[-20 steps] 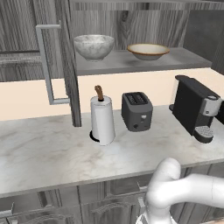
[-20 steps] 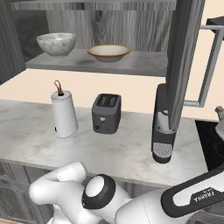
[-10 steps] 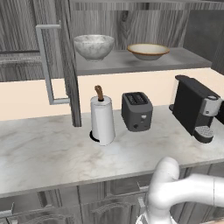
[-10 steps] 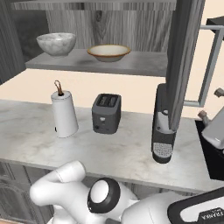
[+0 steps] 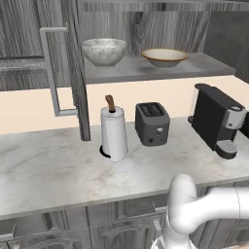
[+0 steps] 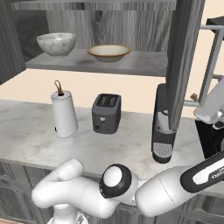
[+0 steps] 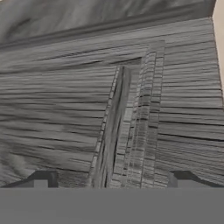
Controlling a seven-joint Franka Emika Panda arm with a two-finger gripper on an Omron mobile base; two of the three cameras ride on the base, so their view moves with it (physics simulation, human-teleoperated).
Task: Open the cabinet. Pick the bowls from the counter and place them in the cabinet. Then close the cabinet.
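Note:
The cabinet stands open, its left door and right door swung outward. On its grey shelf rest both bowls: the speckled grey-white one at the left, the tan brown-rimmed one to its right. My gripper hangs at the far right, just beside the open right door and below its bar handle. In the hand view the gripper is open, fingertips wide apart, facing the door's raised wood-grain panel at close range. Nothing is held.
On the marble counter stand a paper towel holder, a dark toaster and a black coffee machine. The left door's handle juts out over the counter. A dark stove lies right of the coffee machine.
The hand has risen into the right base view at the far right, up beside the open right door. The bowls and doors have not moved.

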